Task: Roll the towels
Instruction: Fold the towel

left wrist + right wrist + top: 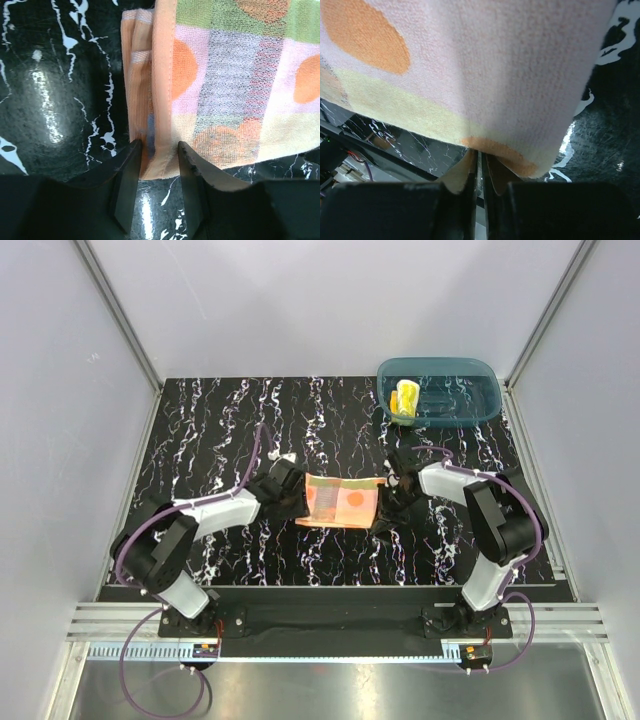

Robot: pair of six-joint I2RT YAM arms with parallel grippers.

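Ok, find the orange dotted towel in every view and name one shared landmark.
Top external: towel, middle of the picture.
Left wrist: towel, upper right, folded edge at centre.
Right wrist: towel fills the upper half.
Shared landmark: the black marbled tabletop.

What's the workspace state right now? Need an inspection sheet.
Surface: black white-veined table, no spills seen.
Job's things: orange dotted towel mid-table, layers doubled at its left edge, not rolled; yellow towel looks rolled, inside the tub.
Clutter: teal tub at the far right corner; nothing else seen.
Pincers: left pincer closed on the orange dotted towel's doubled left edge; right pincer pinching its right edge, lifted off the table.
Cables: purple cables run along both arms, clear of the cloth.
Surroundings: grey walls with metal corner posts; nothing else seen.
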